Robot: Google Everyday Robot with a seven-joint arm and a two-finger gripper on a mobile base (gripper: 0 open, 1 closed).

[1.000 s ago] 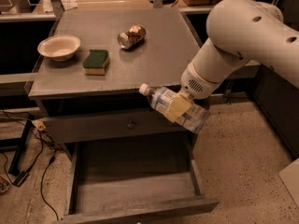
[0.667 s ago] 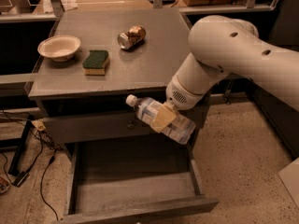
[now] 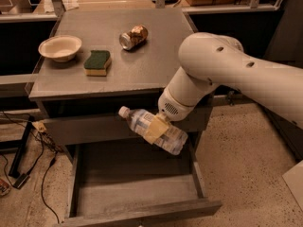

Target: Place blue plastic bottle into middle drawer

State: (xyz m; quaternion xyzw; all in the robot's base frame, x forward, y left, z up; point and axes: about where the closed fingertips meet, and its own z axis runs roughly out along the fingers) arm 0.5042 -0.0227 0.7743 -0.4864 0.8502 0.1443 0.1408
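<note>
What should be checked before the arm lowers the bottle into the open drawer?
1. Grip: the gripper is shut on the blue plastic bottle at mid-body: ok.
2. The middle drawer is pulled open: ok.
3. Drawer floor shows nothing in the way: ok.
4. Bottle hangs above the drawer opening, tilted, cap up-left: ok.
5. Gap between bottle and the cabinet front behind it: cannot tell.
6. The can, sponge and bowl sit on the tabletop, away from the drawer: ok.
</note>
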